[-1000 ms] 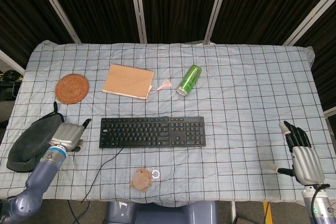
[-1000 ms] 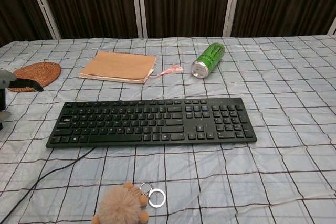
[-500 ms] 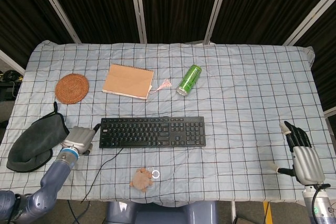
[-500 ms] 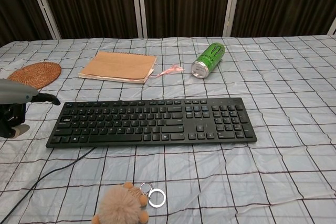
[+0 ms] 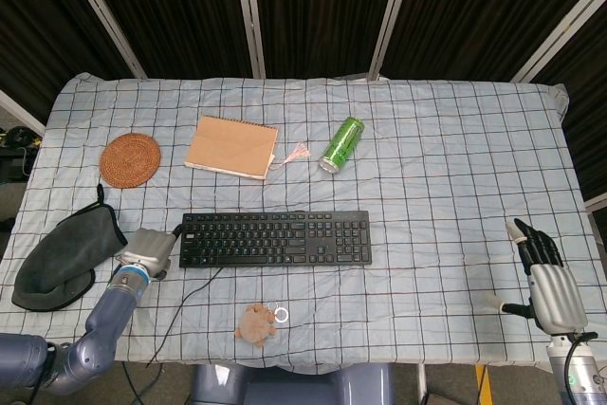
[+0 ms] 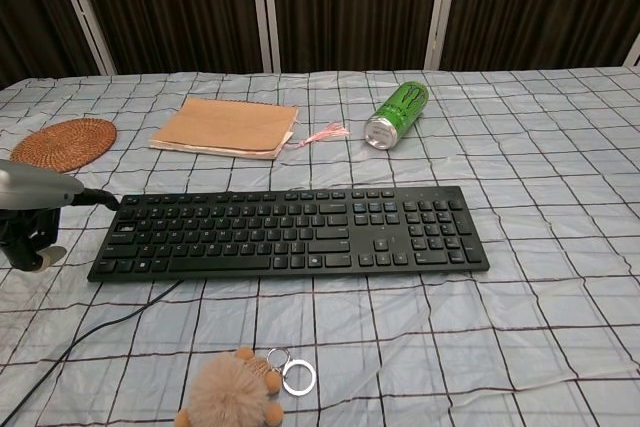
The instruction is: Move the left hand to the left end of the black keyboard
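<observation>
A: Since approx. 1 s earlier, the left hand (image 5: 147,250) had been carried rightward off the dark cloth (image 5: 59,259) and lowered beside the left end of the black keyboard (image 5: 275,238). Right hand (image 5: 550,282) was left where it had been, at the far right counter (image 5: 455,158) edge.

B: Hand state?

A: Nothing was held by the left hand. One finger was stretched toward the keyboard corner, as seen in the chest view (image 6: 35,209); the rest were tucked under, and how far apart couldn't be told. Right hand: fingers held straight and apart, nothing in it.

B: Risks?

A: Two were judged likely. If the hand was pushed further right, the keyboard could be nudged or skewed on the wrinkled cloth cover. The cable (image 5: 175,315) trailed from the keyboard's lower left, near the forearm, so it could be snagged and the keyboard dragged.

B: Position of keyboard vs. hand?

A: Keyboard lay mid-counter, lengthwise, just right of the hand. Fingertip appeared at or almost touching the upper left corner; actual contact couldn't be confirmed.
</observation>
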Available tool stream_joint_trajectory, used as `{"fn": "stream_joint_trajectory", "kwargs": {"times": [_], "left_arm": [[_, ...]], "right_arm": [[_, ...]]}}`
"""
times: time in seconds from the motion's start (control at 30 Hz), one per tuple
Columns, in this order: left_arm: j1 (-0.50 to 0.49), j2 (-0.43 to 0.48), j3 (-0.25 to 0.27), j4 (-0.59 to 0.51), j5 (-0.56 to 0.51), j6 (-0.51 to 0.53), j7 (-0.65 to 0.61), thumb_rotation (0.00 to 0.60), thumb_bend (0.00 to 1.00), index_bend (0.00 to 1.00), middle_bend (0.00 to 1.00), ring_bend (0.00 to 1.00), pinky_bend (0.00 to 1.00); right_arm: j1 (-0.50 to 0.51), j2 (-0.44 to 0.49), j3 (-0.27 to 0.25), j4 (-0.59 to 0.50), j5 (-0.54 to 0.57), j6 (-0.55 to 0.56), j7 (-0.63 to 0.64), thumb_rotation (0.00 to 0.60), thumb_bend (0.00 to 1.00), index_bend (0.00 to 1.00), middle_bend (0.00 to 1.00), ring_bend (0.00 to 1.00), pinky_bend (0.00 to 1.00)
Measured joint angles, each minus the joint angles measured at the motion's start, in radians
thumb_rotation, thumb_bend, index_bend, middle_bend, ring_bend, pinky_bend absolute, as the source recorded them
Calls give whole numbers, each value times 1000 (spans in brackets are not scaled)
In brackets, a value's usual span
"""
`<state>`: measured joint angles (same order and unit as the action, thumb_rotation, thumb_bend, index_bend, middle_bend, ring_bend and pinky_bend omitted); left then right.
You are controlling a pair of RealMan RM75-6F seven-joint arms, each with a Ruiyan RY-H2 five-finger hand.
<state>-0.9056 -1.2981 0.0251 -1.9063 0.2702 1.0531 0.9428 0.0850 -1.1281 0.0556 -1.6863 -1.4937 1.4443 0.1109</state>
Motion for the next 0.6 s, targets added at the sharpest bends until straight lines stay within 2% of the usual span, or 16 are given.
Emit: {"fn": "stream_joint_trajectory", "kwargs": {"times": [0.6], "left_arm": [[-24, -26, 26, 18, 12, -12, -45, 600, 524, 0, 847, 718, 544]], "right_arm": [[-1, 1, 0, -2, 0, 0, 1, 600, 47, 13, 0, 0, 0]]}}
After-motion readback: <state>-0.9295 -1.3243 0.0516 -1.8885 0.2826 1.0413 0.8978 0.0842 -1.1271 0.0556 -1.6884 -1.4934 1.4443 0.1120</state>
